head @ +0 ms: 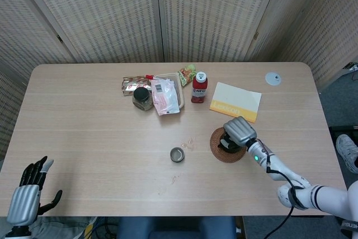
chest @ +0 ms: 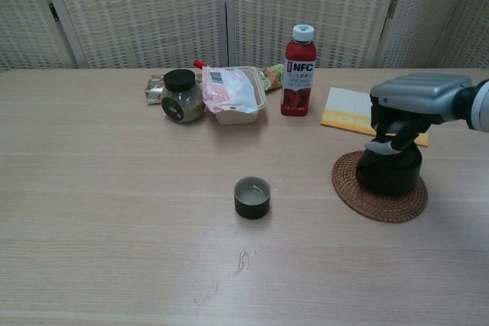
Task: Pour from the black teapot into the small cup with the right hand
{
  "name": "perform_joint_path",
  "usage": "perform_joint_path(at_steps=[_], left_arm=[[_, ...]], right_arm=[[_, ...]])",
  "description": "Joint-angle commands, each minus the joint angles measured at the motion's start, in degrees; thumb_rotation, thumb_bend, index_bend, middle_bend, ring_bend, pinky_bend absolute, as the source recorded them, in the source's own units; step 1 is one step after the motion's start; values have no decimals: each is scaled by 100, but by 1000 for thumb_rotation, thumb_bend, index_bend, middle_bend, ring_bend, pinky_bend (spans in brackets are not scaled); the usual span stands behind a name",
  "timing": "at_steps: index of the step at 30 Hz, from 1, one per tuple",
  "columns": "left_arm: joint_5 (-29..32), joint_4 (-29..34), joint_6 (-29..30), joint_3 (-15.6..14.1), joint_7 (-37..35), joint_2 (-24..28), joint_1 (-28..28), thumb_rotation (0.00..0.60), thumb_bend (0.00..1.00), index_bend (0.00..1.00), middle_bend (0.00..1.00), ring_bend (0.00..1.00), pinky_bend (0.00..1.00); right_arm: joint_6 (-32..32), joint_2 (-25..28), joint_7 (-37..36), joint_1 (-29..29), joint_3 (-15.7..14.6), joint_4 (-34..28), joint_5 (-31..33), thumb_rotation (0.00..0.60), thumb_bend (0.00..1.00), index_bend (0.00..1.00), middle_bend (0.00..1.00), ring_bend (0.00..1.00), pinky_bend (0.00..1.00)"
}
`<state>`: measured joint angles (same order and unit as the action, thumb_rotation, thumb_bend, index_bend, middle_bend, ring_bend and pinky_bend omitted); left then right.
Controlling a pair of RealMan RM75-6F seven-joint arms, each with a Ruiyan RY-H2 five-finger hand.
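Silver-grey and blocky, the right hand [chest: 409, 108] sat over the top of the black teapot [chest: 391, 167], its dark fingers [chest: 388, 139] curled down around the pot's upper part in what looked like a grasp. The teapot, squat and matt, stood on the round woven coaster [chest: 380, 187], whose coiled rattan weave showed around its base. From the head view the hand [head: 240, 131] hid almost all of the pot.

The small cup [chest: 252, 197], a short dark cylinder with a pale inside, stood well apart to the hand's left on the light wood-grain table [chest: 114, 211]. Judging by this, the step in hand was either the setting down or the taking up of the pot on its coaster; pouring would call for lifting the pot, carrying it across to the cup and tipping the spout over its rim.

Farther back stood a red plastic juice bottle [chest: 299, 70] with a white cap, a glossy pink packet in a shallow tray [chest: 233, 91], a glass jar [chest: 182, 96] with a black lid, and a flat yellow-and-white booklet [chest: 348, 108].

At the near table corner the left hand [head: 27, 198] hung idle, fingers spread, holding nothing.
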<state>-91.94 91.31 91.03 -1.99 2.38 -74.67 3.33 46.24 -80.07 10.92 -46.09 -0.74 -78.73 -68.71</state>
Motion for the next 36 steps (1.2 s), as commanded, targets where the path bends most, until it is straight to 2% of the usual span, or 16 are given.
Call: perform_joint_path(at_steps=[1, 2, 4, 7, 9, 10, 14, 16, 30, 36], left_arm=[[1, 2, 0, -3, 1, -1, -1, 600, 325, 0, 0, 0, 0], [2, 3, 1, -4, 0, -1, -1, 600, 325, 0, 0, 0, 0], [10, 0, 3, -6, 0, -2, 1, 600, 325, 0, 0, 0, 0], [21, -10, 8, -10, -8, -5, 6, 600, 325, 0, 0, 0, 0], [26, -21, 10, -15, -14, -10, 11, 600, 325, 0, 0, 0, 0], [30, -28, 8, -17, -17, -14, 12, 600, 325, 0, 0, 0, 0], [42, -36, 1, -18, -16, -20, 9, 600, 325, 0, 0, 0, 0], [38, -43, 5, -21, -15, -23, 10, 600, 325, 0, 0, 0, 0], [33, -45, 23, -31, -4, -28, 13, 600, 325, 0, 0, 0, 0], [37, -60, 14, -35, -17, -38, 9, 600, 325, 0, 0, 0, 0]], right_arm=[[-27, -9, -9, 27, 14, 4, -57, 417, 389, 1000, 1000, 983, 339], [-29, -12, -11, 36, 23, 7, -70, 416, 388, 1000, 1000, 983, 288], [-44, -17, -39, 53, 46, 6, -100, 416, 388, 1000, 1000, 982, 249], [-73, -23, -58, 75, 67, 21, -134, 417, 385, 1000, 1000, 982, 241], [-80, -37, -40, 92, 72, 43, -148, 418, 347, 1000, 1000, 982, 241], [-88, -47, -16, 101, 71, 66, -158, 419, 319, 1000, 1000, 982, 241], [-99, -81, 50, 133, 80, 137, -180, 421, 56, 1000, 1000, 977, 241], [-86, -99, 84, 154, 83, 166, -207, 423, 10, 1000, 1000, 977, 241], [-113, -58, -14, 253, 149, 137, -353, 421, 0, 1000, 988, 956, 226], [-176, 42, -131, 266, 184, 57, -408, 370, 0, 1000, 965, 923, 176]])
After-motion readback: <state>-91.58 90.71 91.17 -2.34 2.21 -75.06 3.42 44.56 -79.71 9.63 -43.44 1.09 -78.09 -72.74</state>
